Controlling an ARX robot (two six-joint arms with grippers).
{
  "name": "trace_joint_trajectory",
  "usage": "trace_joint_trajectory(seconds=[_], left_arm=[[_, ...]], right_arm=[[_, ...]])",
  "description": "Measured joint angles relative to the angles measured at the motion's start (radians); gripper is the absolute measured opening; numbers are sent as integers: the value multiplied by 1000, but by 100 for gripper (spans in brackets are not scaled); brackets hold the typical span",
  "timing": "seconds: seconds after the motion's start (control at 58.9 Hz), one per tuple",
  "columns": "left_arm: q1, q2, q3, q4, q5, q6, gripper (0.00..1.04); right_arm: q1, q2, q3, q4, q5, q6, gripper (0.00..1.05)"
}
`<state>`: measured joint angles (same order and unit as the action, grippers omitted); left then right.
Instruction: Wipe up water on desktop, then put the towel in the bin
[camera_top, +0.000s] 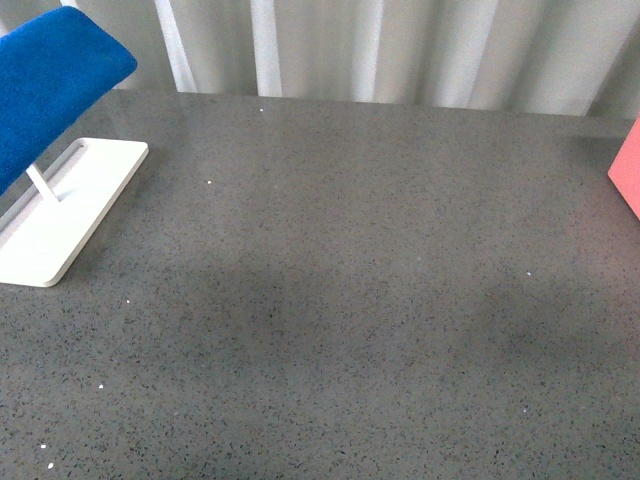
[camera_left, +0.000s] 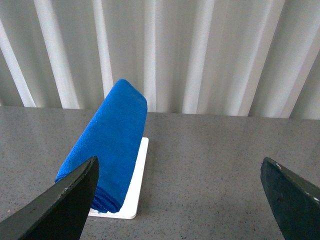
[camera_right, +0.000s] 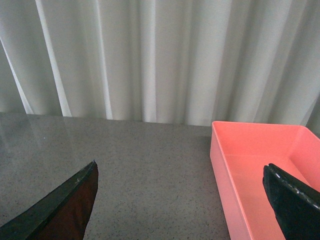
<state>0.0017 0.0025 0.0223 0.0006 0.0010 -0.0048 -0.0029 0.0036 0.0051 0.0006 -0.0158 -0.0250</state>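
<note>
Upper left of front view: towel (camera_top: 50, 85) draped over white rack (camera_top: 70, 205), standing on desktop (camera_top: 340, 300). Right edge: bin (camera_top: 627, 170) corner. Left gripper (camera_left: 179, 167) jaws wide apart, facing towel. Right gripper (camera_right: 180, 170) likewise spread, bin ahead.

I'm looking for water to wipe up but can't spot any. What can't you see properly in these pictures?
1. Water: in the front view the desktop shows only faint darker patches. Whether they are wet or just shadow, I cannot tell.
2. Bin: the front view's right edge leaves only a corner.
3. Towel: the front view's left edge cuts it off, and it covers the top of the white rack.
</note>
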Motion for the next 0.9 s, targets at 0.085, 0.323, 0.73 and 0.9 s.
trace_joint_trajectory(seconds=[0.085, 0.323, 0.73, 0.9], left_arm=[[0, 0, 0, 0, 0, 0, 98], [0, 0, 0, 0, 0, 0, 98], [8, 13, 5, -20, 27, -2, 98], [54, 299, 220, -221, 233, -25, 98]], right_arm=[[0, 0, 0, 0, 0, 0, 98], [0, 0, 0, 0, 0, 0, 98], [0, 0, 0, 0, 0, 0, 98], [0, 0, 0, 0, 1, 0, 98]])
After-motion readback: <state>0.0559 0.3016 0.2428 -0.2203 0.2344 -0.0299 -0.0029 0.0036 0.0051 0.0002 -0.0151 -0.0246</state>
